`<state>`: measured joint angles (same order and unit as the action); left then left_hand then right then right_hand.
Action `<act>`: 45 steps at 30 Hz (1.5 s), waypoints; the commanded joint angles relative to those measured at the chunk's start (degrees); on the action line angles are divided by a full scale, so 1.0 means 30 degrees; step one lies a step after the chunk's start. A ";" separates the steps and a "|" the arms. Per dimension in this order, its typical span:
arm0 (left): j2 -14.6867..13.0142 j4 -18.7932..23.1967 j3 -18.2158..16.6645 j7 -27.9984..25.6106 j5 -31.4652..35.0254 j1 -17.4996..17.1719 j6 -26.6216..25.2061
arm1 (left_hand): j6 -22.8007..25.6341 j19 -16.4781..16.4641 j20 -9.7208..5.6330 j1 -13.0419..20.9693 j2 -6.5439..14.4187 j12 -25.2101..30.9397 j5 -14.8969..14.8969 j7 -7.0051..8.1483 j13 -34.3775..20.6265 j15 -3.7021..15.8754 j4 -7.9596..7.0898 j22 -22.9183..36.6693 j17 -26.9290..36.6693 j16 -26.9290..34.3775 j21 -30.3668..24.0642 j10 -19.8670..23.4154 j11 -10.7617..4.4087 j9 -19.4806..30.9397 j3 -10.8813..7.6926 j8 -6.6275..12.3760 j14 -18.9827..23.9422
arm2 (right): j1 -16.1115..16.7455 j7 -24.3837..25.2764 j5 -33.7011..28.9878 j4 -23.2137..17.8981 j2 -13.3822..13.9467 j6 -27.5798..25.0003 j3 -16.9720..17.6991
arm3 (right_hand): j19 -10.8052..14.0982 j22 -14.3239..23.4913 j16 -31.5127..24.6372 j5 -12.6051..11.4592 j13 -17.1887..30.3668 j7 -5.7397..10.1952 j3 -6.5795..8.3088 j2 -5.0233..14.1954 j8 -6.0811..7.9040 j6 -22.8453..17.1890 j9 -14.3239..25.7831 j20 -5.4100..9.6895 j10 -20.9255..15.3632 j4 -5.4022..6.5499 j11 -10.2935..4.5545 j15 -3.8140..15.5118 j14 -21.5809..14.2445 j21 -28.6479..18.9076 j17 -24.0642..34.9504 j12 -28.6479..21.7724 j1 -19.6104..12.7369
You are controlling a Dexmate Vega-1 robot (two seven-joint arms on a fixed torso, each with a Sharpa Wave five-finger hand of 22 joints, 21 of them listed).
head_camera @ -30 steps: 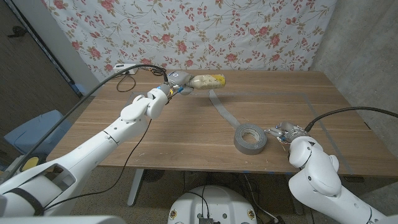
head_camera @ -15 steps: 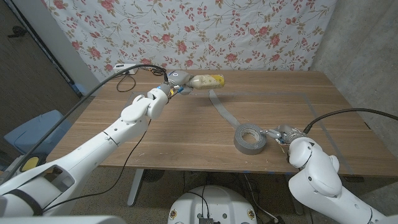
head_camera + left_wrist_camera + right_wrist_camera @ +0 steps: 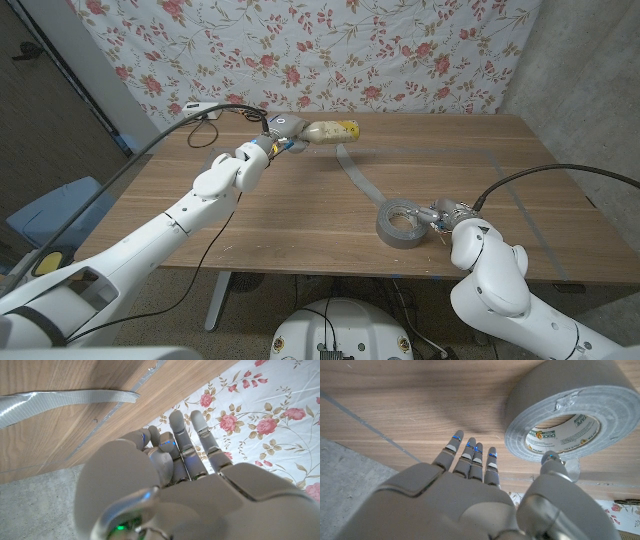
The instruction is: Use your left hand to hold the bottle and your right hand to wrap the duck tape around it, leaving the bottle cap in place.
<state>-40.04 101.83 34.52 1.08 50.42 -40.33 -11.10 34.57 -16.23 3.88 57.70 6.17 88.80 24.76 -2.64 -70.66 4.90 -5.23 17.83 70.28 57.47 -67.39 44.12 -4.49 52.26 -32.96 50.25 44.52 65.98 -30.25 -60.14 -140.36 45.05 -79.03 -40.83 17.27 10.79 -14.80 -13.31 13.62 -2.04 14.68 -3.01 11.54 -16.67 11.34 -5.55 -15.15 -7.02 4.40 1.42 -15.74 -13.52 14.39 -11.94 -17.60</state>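
Observation:
My left hand [image 3: 277, 132] grips the neck end of a pale bottle with a yellow label [image 3: 335, 130], held sideways over the table's far side. In the left wrist view that hand [image 3: 170, 475] has its fingers curled and hides the bottle. A grey strip of tape [image 3: 358, 178] [image 3: 75, 400] runs from the bottle down to the duck tape roll [image 3: 403, 222] lying on the table. My right hand [image 3: 446, 213] is right beside the roll. In the right wrist view the hand [image 3: 470, 485] has its fingers spread short of the roll [image 3: 570, 410], thumb tip at the core's rim.
The wooden table [image 3: 300, 210] has thin grey tape lines [image 3: 505, 170] marked on its right half. A black cable [image 3: 215, 110] lies at the far left. A floral cloth [image 3: 330, 50] hangs behind the table.
My right hand has slid left along the table until it reaches the tape roll. The left hand and the bottle have kept still.

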 commanded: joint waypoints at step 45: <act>-0.0223 0.0726 -0.0191 0.0325 -0.0198 -0.0336 -0.0370 | -0.0113 0.0531 0.0078 -0.2194 0.1707 0.0235 -0.0291 -0.0134 -0.0091 0.0843 -0.1281 -0.1086 -0.0070 0.1172 -0.1280 -0.0253 -0.0161 -0.0372 -0.2027 0.0320 -0.0490 | 0.1543 0.9760 -0.4248 0.6901 -0.3689 0.4879 0.0292 | 0.5624 0.1378 -1.1469 -0.0333 0.4937 0.2459 -0.0205 0.3714 0.3525 -1.3028 0.1446 0.3628 -1.2832 -0.0560 -0.3231 0.3897 -1.2647 -0.4104 1.1618 -0.9084 -1.7139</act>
<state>-40.61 103.40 34.07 1.82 49.49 -40.90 -11.62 34.04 -14.70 3.99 56.90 5.38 89.26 23.93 -2.75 -70.70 4.70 -5.08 14.62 70.03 60.62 -70.79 43.39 -4.41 50.86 -34.57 50.90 43.29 64.30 -28.57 -79.58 -123.09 37.69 -69.49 -45.40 34.46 14.38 -49.04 -14.40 21.14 -2.36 14.05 0.87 21.63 -43.24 15.14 3.25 -47.75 -9.03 0.51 2.01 -50.03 -25.24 38.96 -37.51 -61.39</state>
